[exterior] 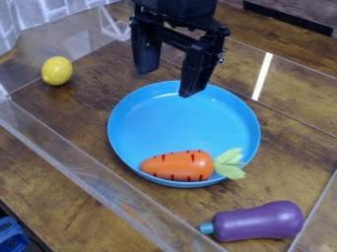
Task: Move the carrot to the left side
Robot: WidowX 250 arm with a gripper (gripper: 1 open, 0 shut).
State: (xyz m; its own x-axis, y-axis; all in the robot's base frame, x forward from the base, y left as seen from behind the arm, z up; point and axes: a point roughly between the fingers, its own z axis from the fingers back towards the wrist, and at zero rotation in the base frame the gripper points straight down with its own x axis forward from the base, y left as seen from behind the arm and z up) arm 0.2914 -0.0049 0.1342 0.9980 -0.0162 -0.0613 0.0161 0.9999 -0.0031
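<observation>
An orange toy carrot (pixel 180 164) with dark grooves and a pale green leafy top lies on its side in the near part of a blue plate (pixel 224 110), its leaves pointing right. My black gripper (pixel 170 77) hangs above the plate's far rim, well back from the carrot. Its two fingers stand apart with nothing between them, so it is open.
A yellow lemon (pixel 57 70) sits on the wooden table at the far left. A purple eggplant (pixel 258 222) lies at the near right, close to the plate. Clear plastic walls (pixel 79 157) run along the front and left edges.
</observation>
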